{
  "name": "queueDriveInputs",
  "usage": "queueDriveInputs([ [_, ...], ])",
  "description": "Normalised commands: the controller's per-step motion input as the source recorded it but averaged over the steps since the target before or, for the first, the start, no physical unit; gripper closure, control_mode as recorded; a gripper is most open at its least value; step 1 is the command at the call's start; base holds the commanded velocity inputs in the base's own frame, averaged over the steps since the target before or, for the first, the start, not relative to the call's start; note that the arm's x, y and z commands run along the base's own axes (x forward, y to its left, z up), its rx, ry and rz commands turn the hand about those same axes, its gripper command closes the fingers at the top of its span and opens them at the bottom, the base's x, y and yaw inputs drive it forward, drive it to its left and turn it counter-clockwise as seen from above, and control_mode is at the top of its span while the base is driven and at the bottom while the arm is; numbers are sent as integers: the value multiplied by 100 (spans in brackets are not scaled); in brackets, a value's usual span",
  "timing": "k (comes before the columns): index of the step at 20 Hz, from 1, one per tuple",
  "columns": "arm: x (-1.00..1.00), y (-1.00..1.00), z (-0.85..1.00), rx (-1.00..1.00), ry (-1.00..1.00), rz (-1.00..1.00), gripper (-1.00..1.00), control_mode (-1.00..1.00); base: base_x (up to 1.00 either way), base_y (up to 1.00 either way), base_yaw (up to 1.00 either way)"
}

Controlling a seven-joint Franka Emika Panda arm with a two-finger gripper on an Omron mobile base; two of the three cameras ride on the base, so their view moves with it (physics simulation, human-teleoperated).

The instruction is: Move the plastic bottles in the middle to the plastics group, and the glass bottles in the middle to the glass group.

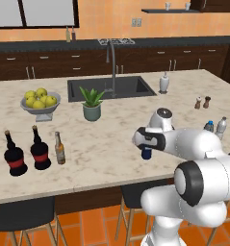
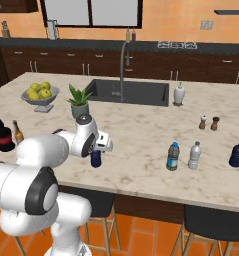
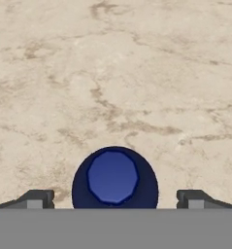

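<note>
dark blue bottle [image 3: 114,177] between wide-open claw [image 3: 114,198] fingertips, untouched.

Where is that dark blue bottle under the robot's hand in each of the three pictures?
Left base view: dark blue bottle just below the hand, centre-right.
Right base view: same bottle under the hand, left of centre, near the counter's front edge.
Hand view: bottom centre, seen from above, between the open fingers.
Shared landmark: potted plant.

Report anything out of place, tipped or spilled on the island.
Nothing is tipped or spilled. One dark blue bottle stands alone at the island's far right, apart from the pale clear bottle. Another dark blue bottle sits between the open gripper tips.
</note>
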Motion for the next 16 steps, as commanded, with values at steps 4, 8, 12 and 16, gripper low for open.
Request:
queueDriveInputs([
  [4, 0, 0, 0, 0, 0, 0, -100, -100, 0, 0, 0],
  [8, 0, 0, 0, 0, 0, 0, 100, -100, 0, 0, 0],
  [12, -1, -2, 0, 0, 0, 0, 100, -100, 0, 0, 0],
  [16, -26, -29, 20, 0, 0, -1, 100, -100, 0, 0, 0],
])
